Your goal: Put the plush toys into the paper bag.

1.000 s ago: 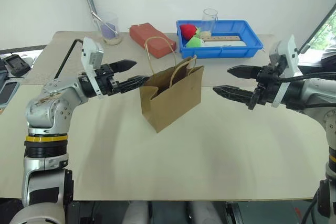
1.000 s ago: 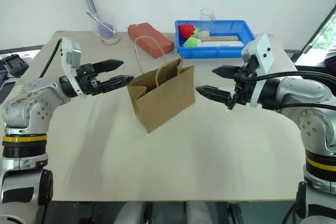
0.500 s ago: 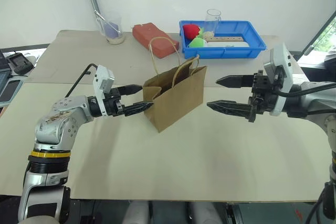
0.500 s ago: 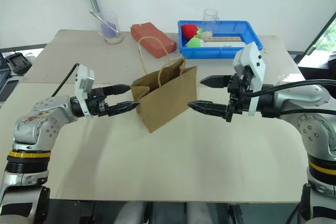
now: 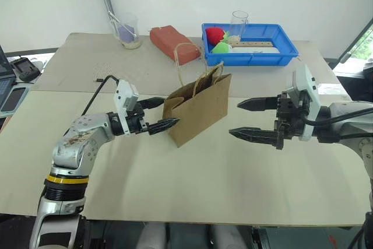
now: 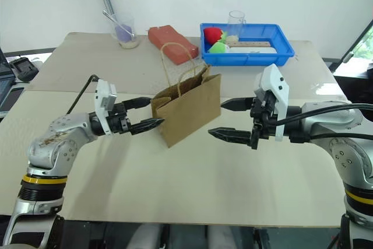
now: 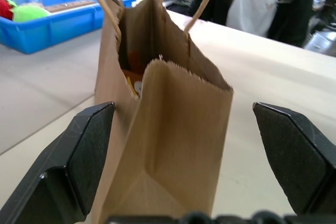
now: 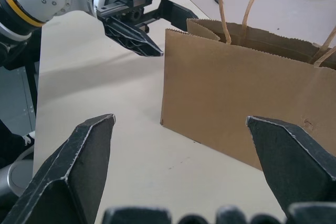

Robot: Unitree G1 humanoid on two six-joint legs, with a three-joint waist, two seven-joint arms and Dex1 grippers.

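Note:
The brown paper bag point(image 5: 199, 104) stands upright mid-table with its cord handles up and its mouth open. Inside it, an orange piece of a plush toy point(image 7: 133, 71) shows in the left wrist view. My left gripper point(image 5: 168, 113) is open at the bag's left narrow end, with one fingertip point(image 8: 152, 51) just off the corner and a gap on both sides. My right gripper point(image 5: 235, 119) is open and empty, a short way off the bag's right side and pointing at it. From the right wrist, the bag's broad face point(image 8: 236, 114) lies between my own fingers.
A blue tray point(image 5: 256, 55) at the back holds red and green soft items, a ruler and a glass. A reddish block point(image 5: 171, 42) and a cup point(image 5: 129, 30) with a spoon stand behind the bag. A person point(image 7: 252, 1) sits across the table. Devices lie at the left edge.
My left gripper has dropped from the level of the bag's top to the middle of its end. My right gripper has sunk and come a little nearer the bag. Both stayed open, and the camera has shifted.

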